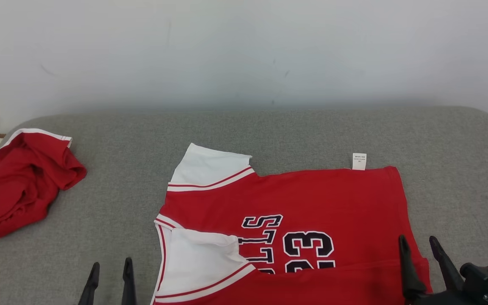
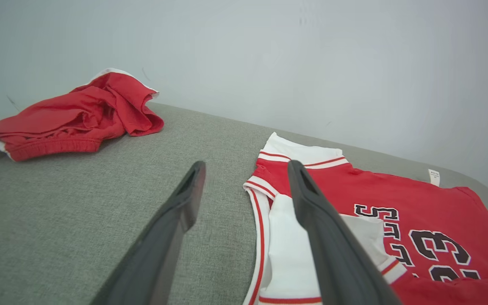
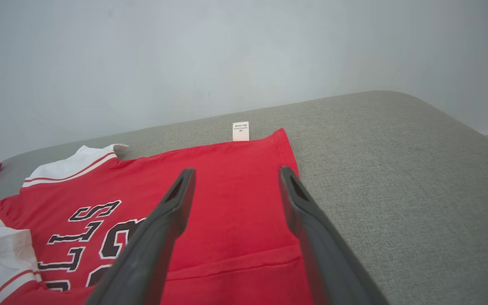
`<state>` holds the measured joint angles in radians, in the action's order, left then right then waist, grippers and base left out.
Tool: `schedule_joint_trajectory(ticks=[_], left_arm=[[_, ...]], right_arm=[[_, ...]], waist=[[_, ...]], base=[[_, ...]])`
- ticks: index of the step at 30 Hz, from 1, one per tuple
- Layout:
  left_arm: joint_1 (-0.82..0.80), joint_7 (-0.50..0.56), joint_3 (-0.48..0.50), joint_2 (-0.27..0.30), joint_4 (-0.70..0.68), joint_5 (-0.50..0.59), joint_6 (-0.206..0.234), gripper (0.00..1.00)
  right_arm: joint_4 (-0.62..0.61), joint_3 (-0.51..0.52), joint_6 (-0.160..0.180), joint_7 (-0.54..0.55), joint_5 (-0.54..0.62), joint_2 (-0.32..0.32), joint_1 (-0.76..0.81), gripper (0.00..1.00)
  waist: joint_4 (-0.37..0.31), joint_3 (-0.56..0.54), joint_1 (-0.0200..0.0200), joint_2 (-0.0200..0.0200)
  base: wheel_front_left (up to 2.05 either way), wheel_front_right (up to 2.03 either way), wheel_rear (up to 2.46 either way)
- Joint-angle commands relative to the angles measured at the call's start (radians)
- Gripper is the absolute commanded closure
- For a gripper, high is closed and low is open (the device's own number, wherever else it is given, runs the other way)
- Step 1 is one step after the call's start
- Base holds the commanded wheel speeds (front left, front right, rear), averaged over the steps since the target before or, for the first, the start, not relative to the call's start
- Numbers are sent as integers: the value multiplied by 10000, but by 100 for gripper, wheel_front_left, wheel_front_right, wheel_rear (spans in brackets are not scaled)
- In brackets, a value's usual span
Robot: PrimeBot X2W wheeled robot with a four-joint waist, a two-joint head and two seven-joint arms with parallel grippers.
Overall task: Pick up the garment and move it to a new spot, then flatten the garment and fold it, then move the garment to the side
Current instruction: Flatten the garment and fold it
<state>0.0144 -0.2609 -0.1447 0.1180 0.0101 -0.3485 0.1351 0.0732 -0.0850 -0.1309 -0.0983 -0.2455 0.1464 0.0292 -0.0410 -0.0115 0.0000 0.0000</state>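
Head view: my jersey (image 1: pixel 311 203) lies flat, lettering up, on the grey cushion (image 1: pixel 269 127), its near sleeve (image 1: pixel 197 258) turned in, so I judge the folding is under way. My left gripper (image 1: pixel 112 263) hangs spread just off the jersey's sleeve end, and my right gripper (image 1: pixel 417 238) hangs spread over its hem corner, bracketing the near edge.

Left wrist view: bare cushion separates the jersey from a crumpled red garment (image 2: pixel 74 118), well apart.

Right wrist view: past the jersey's hem, open cushion runs to a rounded edge, leaving room to slide it aside.
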Motion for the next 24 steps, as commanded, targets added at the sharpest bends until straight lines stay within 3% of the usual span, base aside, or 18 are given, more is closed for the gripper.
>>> schedule_joint_trajectory(ticks=[1,11,24], left_arm=[[193,-54,107,-59,-155,202,59,0],[606,-51,524,-192,-633,1137,165,0],[356,-52,670,-275,-323,1378,-217,0]], right_arm=[[-116,37,2,-153,150,-118,-49,0],[-459,703,2,-754,996,-622,613,0],[-718,758,2,-539,1204,-854,709,0]], waist=[[34,-24,0,0],[282,-118,0,0],[233,-51,0,0]], base=[[0,0,0],[0,0,0],[0,0,0]])
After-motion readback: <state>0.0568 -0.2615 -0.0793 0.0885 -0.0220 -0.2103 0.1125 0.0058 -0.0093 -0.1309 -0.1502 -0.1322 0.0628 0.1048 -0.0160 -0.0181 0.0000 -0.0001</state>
